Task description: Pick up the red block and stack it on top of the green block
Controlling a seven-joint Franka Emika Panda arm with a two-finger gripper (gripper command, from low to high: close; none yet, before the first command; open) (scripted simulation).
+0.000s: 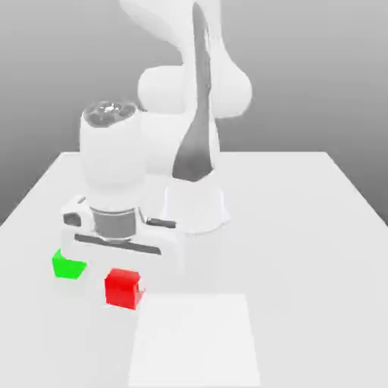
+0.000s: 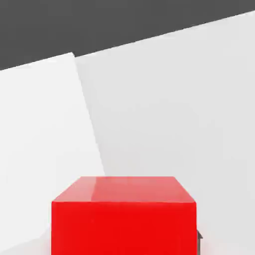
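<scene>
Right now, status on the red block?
Gripper shut on red block. Green block apart, toward exterior view's left. Nothing between them.

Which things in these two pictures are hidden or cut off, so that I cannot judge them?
- Exterior view: the arm's wrist housing covers the hand's grip on the red block, so contact is unclear.
- Exterior view: whether the red block rests on the table or is lifted cannot be told.
- Exterior view: the arm hides part of the green block.
- Hand view: the picture's edge cuts off the red block's lower part.
</scene>
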